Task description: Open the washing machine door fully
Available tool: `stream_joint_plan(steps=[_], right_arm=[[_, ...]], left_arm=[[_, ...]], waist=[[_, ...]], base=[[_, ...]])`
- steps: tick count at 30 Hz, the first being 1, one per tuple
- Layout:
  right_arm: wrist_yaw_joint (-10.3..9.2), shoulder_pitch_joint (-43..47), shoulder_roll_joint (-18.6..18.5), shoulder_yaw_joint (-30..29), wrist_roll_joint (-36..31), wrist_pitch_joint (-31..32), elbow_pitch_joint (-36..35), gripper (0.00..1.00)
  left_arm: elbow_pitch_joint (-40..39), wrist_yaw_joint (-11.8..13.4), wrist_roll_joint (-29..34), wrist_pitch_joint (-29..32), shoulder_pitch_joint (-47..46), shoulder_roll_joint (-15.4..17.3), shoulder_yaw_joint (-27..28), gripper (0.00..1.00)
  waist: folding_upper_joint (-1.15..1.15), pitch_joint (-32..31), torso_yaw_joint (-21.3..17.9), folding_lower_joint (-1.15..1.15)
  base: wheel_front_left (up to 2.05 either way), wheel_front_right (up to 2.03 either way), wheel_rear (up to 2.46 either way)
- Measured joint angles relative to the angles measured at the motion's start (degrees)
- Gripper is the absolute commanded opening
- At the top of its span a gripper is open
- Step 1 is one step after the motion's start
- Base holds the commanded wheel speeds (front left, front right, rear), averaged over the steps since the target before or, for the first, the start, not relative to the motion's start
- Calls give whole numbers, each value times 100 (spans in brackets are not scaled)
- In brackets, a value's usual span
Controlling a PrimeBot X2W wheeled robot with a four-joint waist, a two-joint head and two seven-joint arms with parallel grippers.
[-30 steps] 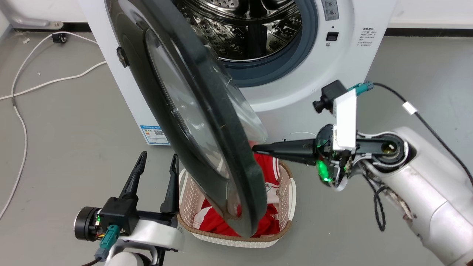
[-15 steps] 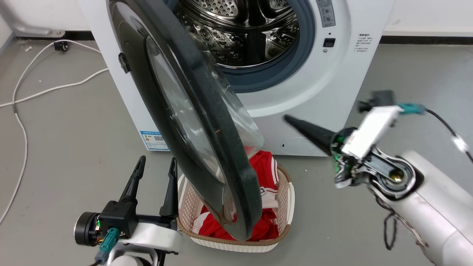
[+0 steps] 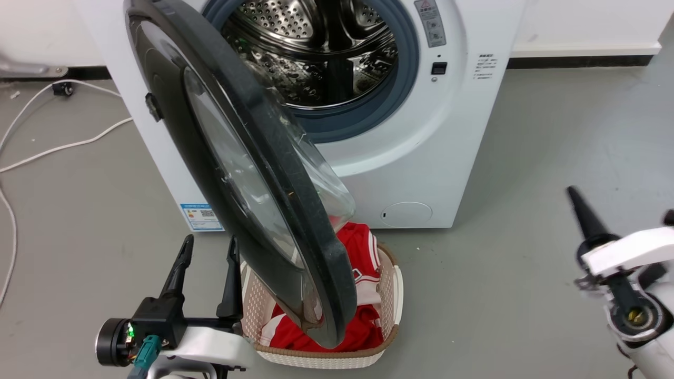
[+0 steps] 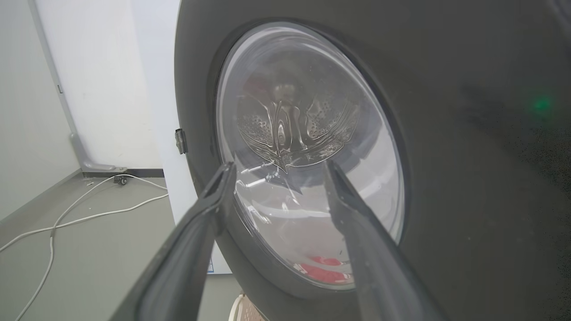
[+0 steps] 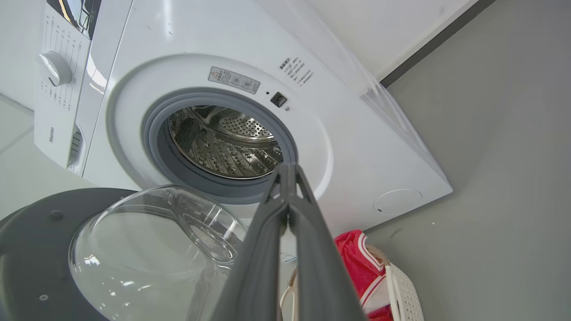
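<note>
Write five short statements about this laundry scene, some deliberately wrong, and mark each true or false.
1. The washing machine door stands open, leaving the drum exposed. True.
2. The right tool grips the door's rim. False: it is shut on nothing, away from the door.
3. The left tool is open, beside the door. True.
4. The basket below the door is empty. False: it holds red clothing.
5. A white cable lies on the floor left of the machine. True.
</note>
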Motion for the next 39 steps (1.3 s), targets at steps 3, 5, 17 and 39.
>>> stream_joint_plan(steps=[3, 5, 17, 39], right_arm=[[1, 384, 242, -920, -1226, -12, -85, 33], [1, 739, 500, -1499, -2282, -12, -263, 83], [2, 2423, 2234, -3478, -7874, 76, -2726, 100], [2, 3430, 2735, -3479, -8951, 307, -3041, 100]], left_arm=[[-3, 18, 1, 0, 13, -7, 22, 100], [-8, 26, 1, 0, 32, -2, 51, 100], [-8, 18, 45, 0, 66, -2, 123, 100], [-3, -34, 178, 0, 101, 0, 111, 100]], waist=[[0, -29, -46, 0], [0, -49, -67, 0], [0, -111, -39, 0], [0, -109, -42, 0]], base=[[0, 0, 0], [0, 0, 0], [0, 0, 0], [0, 0, 0]])
